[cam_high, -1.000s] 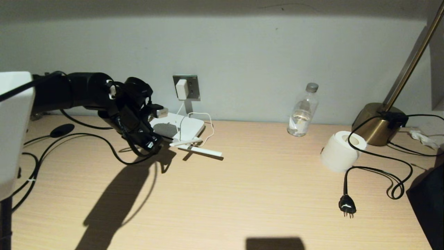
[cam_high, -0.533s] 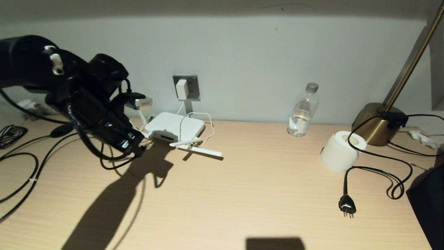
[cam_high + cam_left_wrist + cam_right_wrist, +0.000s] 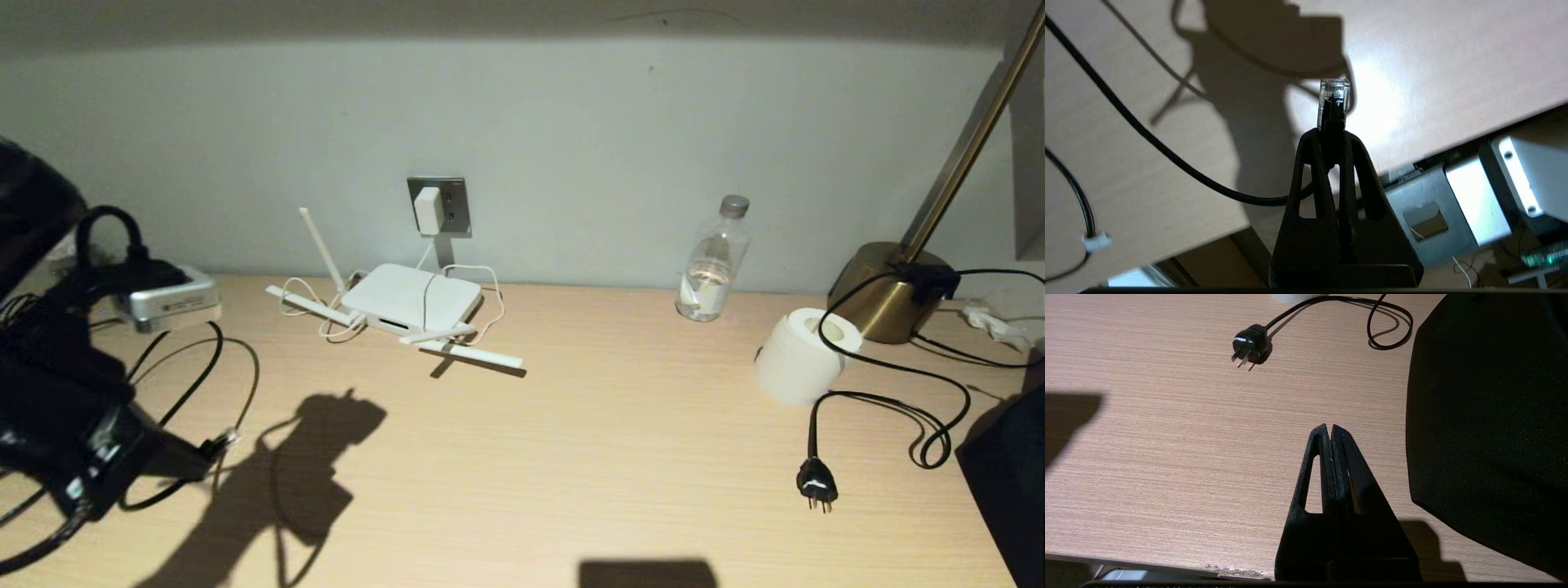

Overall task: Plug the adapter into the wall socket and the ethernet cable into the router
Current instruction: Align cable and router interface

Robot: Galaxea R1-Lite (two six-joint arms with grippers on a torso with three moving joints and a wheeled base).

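Observation:
The white adapter [image 3: 428, 210] sits in the grey wall socket [image 3: 458, 204], its thin white cord dropping to the router [image 3: 412, 300]. The router lies flat on the desk below the socket with its stick antennas splayed. My left gripper [image 3: 200, 459] hangs high over the desk's front left, well away from the router. It is shut on the black ethernet cable [image 3: 1167, 149], and the clear connector [image 3: 1334, 96] sticks out past the fingertips of the left gripper [image 3: 1331, 134]. My right gripper [image 3: 1329, 428] is shut and empty above the desk's front right.
A water bottle [image 3: 713, 261] stands by the wall. A paper roll [image 3: 804, 353], a brass lamp base [image 3: 886, 290] and a black three-pin plug [image 3: 817, 483] with looped cord fill the right side. A dark bulky object [image 3: 1008, 482] sits at the right edge. Black cords loop at far left.
My left arm has swung back from the router to the desk's front left, carrying the ethernet cable end. The router and its antennas are uncovered. The right arm has not moved.

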